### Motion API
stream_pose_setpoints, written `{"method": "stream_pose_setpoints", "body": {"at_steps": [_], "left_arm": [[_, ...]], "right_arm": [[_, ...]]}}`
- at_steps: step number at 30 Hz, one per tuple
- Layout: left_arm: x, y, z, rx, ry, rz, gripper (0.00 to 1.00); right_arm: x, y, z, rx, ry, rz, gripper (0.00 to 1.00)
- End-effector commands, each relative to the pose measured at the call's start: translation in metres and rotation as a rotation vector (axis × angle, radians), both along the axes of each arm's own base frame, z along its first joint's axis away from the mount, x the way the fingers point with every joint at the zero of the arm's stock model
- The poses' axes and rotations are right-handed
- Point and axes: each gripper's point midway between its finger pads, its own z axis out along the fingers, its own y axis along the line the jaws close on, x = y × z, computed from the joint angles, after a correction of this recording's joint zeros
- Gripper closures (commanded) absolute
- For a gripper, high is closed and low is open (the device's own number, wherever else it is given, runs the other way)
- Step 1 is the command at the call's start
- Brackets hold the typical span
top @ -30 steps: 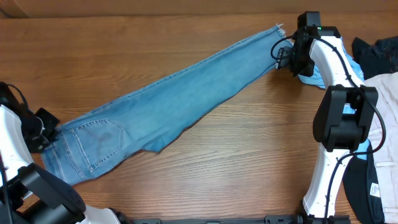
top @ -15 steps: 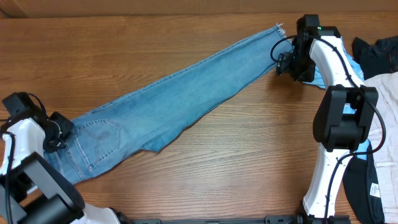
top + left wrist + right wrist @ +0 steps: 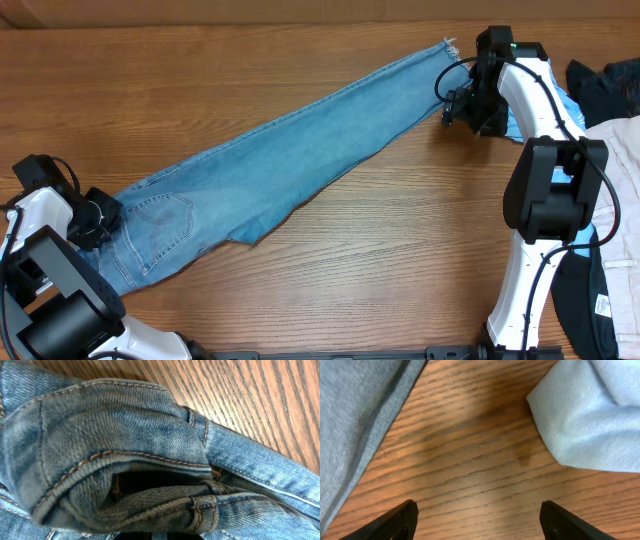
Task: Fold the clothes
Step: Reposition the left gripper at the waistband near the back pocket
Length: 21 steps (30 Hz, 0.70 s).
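The light-blue denim jeans (image 3: 290,150) lie flat and slantwise on the table, waist at the lower left, frayed hem at the upper right. My left gripper (image 3: 100,215) is at the waist end. In the left wrist view the bunched waistband (image 3: 125,425) fills the frame, and my left gripper (image 3: 160,536) shows only as dark tips close together under the denim, shut on it. My right gripper (image 3: 455,105) is open and empty beside the hem end. In the right wrist view it (image 3: 477,510) hangs over bare wood, with the jeans leg (image 3: 355,420) to its left.
A sky-blue T-shirt (image 3: 508,127) lies just right of the right gripper and shows in the right wrist view (image 3: 590,415). Beige trousers (image 3: 620,170) and a dark garment (image 3: 605,85) are piled at the right edge. The wooden table (image 3: 400,250) is bare below the jeans.
My left gripper has moved right from the table's edge onto the jeans' waist. My right gripper has shifted slightly and stays by the hem.
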Motion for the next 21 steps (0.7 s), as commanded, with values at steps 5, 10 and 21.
{"method": "stream_pose_setpoints", "body": {"at_steps": [5, 10, 21], "left_arm": [[0.001, 0.041, -0.008, 0.150, 0.038, 0.008, 0.88], [0.042, 0.073, 0.041, 0.261, -0.057, -0.075, 0.87], [0.040, 0.038, 0.125, 0.042, -0.028, -0.115, 0.11]], "right_arm": [[-0.013, 0.000, 0.006, 0.002, 0.055, -0.003, 0.17], [-0.030, 0.002, 0.007, 0.015, 0.126, -0.006, 0.16], [-0.024, 0.009, 0.007, 0.056, 0.101, -0.005, 0.13]]}}
